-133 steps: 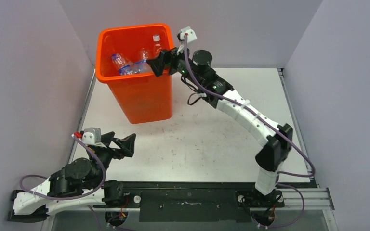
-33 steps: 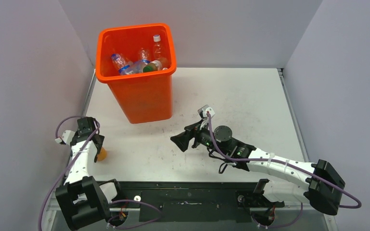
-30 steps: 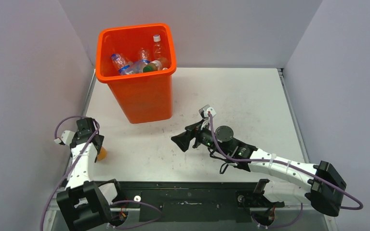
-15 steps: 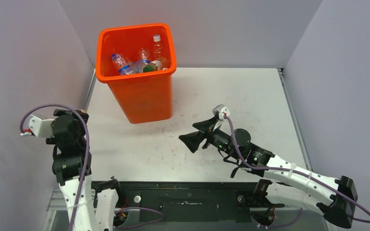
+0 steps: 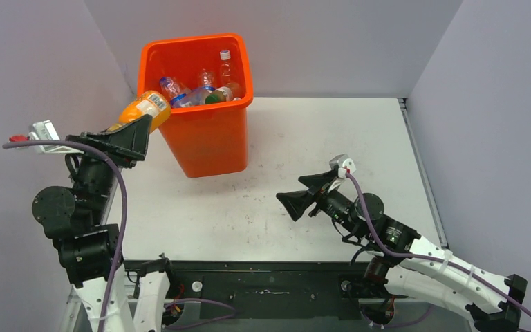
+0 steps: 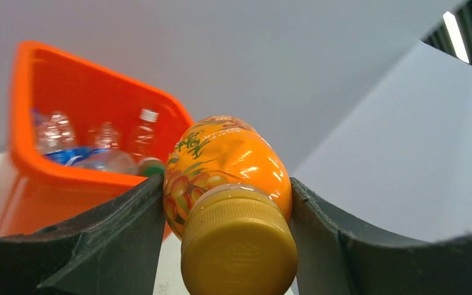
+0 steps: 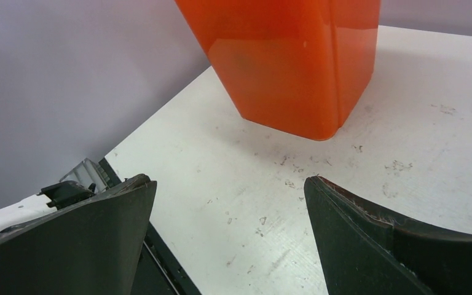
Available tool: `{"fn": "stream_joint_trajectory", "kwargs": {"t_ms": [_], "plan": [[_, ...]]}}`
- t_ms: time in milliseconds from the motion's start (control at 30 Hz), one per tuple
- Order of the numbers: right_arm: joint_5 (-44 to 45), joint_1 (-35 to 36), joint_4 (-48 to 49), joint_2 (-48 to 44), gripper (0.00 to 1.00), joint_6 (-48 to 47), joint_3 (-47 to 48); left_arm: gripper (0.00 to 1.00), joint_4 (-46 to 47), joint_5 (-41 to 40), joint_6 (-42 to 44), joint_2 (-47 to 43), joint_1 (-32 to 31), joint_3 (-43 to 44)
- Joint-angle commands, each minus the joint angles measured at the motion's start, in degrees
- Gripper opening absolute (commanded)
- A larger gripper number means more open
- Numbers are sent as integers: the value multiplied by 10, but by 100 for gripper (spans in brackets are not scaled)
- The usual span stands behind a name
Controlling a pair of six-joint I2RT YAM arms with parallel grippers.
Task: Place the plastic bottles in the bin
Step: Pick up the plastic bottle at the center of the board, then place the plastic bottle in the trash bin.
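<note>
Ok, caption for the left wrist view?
Orange bottle clamped in the left hand, cap toward camera, orange bin beyond.

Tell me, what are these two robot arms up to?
They are clearing plastic bottles into the orange bin. The left gripper is clamped on a squat orange bottle, cap end toward its camera, and holds it up by the bin's near-left corner, not yet dropped. Several bottles already lie in the bin. The right gripper is open and empty, well above the table to the front-right of the bin.
</note>
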Motion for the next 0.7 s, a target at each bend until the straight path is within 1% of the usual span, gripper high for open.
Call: {"fn": "stream_joint_trajectory", "kwargs": {"t_ms": [0,67,133,167,233,267,367,400,433,467,533,600,667], "plan": [[35,3,-19,-24,95,-11,20,0,205,186,-53,35,-25,18],[38,3,-27,-28,95,-10,25,0,225,199,-69,73,-39,38],[45,3,-49,-37,95,-9,26,0,224,186,-54,110,-67,65],[49,3,-55,-43,95,-8,27,0,221,172,-41,127,-93,78],[59,3,-67,-58,95,-8,27,0,207,135,1,167,-181,106],[66,3,-74,-66,95,-9,27,0,185,102,36,192,-243,124],[82,3,-94,-86,95,-17,30,0,63,-20,179,290,-424,214],[89,3,-102,-93,95,-21,33,0,36,-39,212,321,-467,241],[95,3,-112,-101,95,-23,37,0,16,-43,230,355,-496,268],[99,3,-121,-110,95,-25,40,0,3,-37,238,382,-511,289],[109,3,-140,-136,95,-28,42,0,-3,-5,238,407,-518,311],[121,3,-157,-165,95,-30,42,0,-8,19,258,405,-517,318],[128,3,-168,-188,94,-33,39,0,-16,64,285,384,-517,314]]}}
